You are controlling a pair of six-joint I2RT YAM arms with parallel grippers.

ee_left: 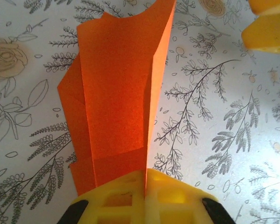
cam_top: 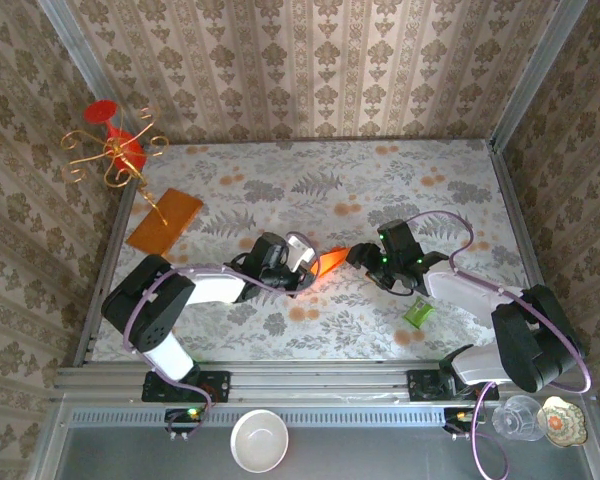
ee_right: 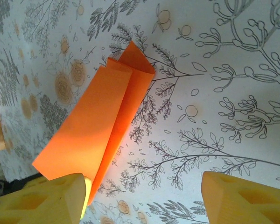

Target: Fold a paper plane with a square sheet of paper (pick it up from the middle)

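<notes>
Now | left jaws clamped on creased paper [ee_left: 116, 102] | right jaws apart, beside it

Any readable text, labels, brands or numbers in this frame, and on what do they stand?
No text can be read.
The red-orange paper is blank.
The small green item is too small to tell whether it carries print.
The tablecloth and wallpaper bear floral patterns, no lettering.

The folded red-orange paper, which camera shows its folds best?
Left wrist: the folded paper is close up, with its layers and creases plain, pinched in the left gripper. Right wrist shows the folded paper smaller, with overlapping flaps. Top external shows the folded paper as a small orange sliver.
</notes>
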